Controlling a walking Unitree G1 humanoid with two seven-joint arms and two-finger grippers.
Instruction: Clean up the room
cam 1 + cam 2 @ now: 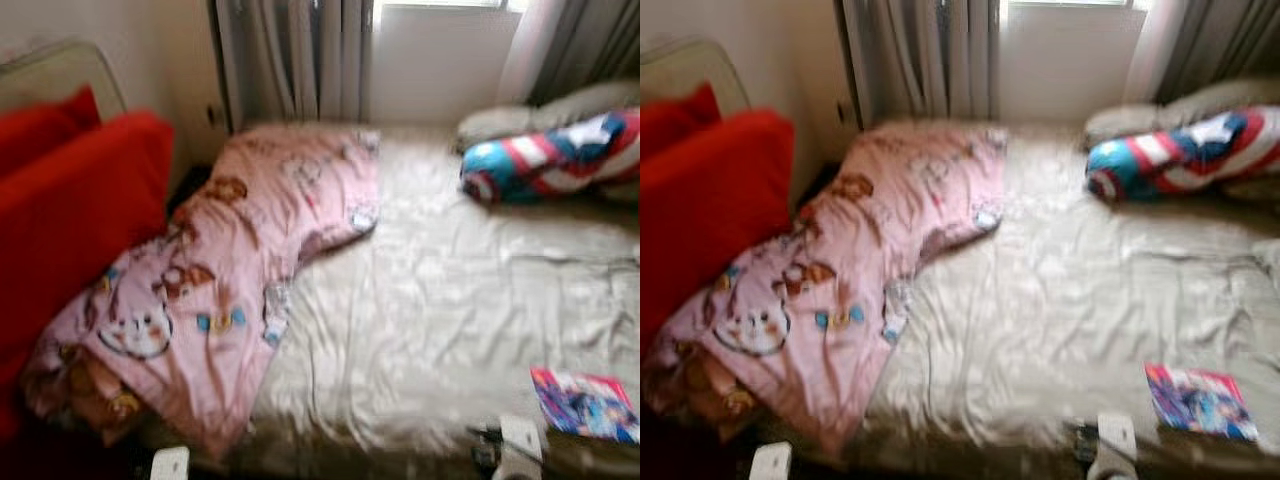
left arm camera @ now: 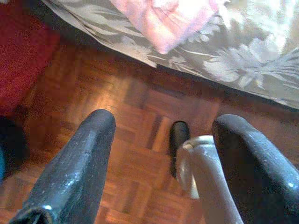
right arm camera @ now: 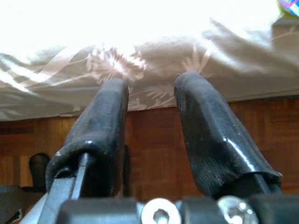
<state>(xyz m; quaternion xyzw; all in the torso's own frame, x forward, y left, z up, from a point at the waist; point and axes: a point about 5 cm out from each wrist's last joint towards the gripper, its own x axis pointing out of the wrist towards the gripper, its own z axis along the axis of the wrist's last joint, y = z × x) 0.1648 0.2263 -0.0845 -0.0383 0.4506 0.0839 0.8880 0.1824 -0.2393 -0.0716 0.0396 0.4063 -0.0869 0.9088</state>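
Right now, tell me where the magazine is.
The magazine lies flat on the beige bedsheet at the bed's near right corner, just beyond the right hand, far from the pink blanket.

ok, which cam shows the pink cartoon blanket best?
Left eye view: the pink blanket lies nearly whole along the bed's left side. Right eye view shows the same. Left wrist view catches just a corner hanging over the edge.

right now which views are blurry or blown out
Both eye views are softly blurred, so the print on the pink blanket and the magazine smears. Right wrist view: the bedsheet is overexposed to white at the top. Left wrist view: sharper, with glare on the wood floor.
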